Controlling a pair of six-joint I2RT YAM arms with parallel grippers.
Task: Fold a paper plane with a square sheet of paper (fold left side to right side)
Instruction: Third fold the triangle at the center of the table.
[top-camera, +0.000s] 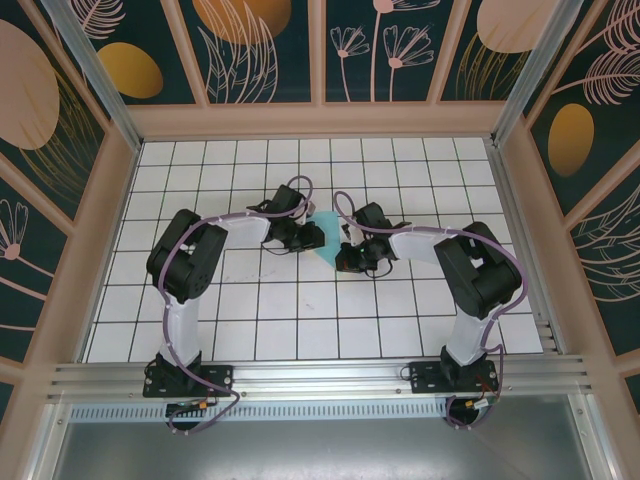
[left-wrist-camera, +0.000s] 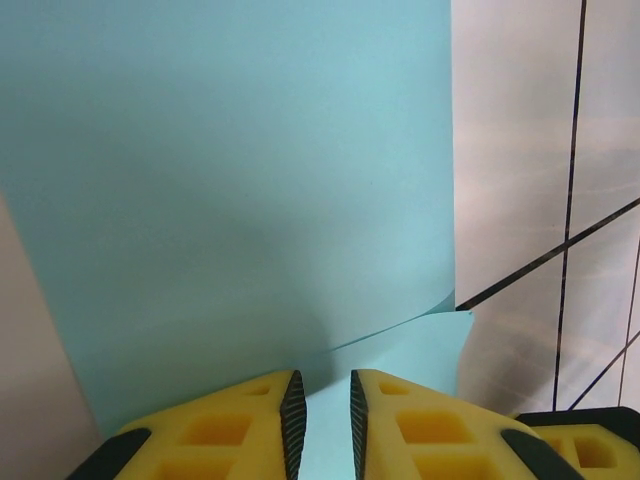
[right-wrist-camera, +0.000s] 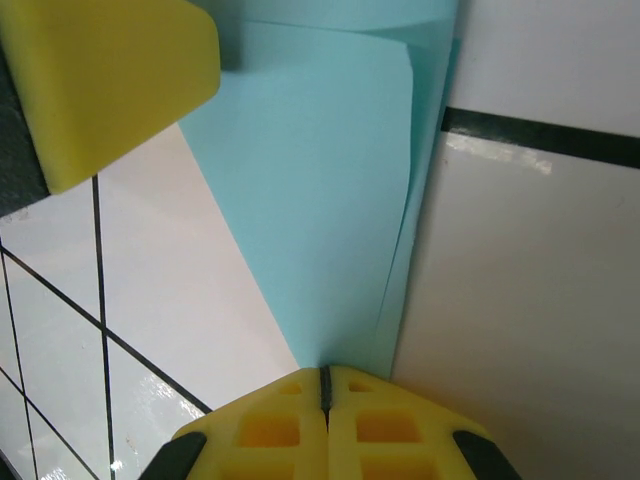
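Note:
The square sheet of paper (top-camera: 326, 240) is light turquoise and lies doubled over on the white grid table, between my two grippers. In the left wrist view the paper (left-wrist-camera: 250, 180) rises as a curved upper layer over a flat lower one. My left gripper (left-wrist-camera: 322, 385) stands narrowly open, and the upper layer shows through the gap. From above, the left gripper (top-camera: 305, 238) is at the paper's left side. My right gripper (right-wrist-camera: 325, 372) is shut on the pointed near corner of the paper (right-wrist-camera: 320, 200). The right gripper (top-camera: 347, 257) sits at the paper's lower right.
The white tiled table (top-camera: 300, 310) with black grid lines spreads all round, walled by dark panels in tan frames (top-camera: 110, 230). A yellow finger of the left gripper (right-wrist-camera: 100, 80) shows at the upper left of the right wrist view. Both arms arch inward over the table's middle.

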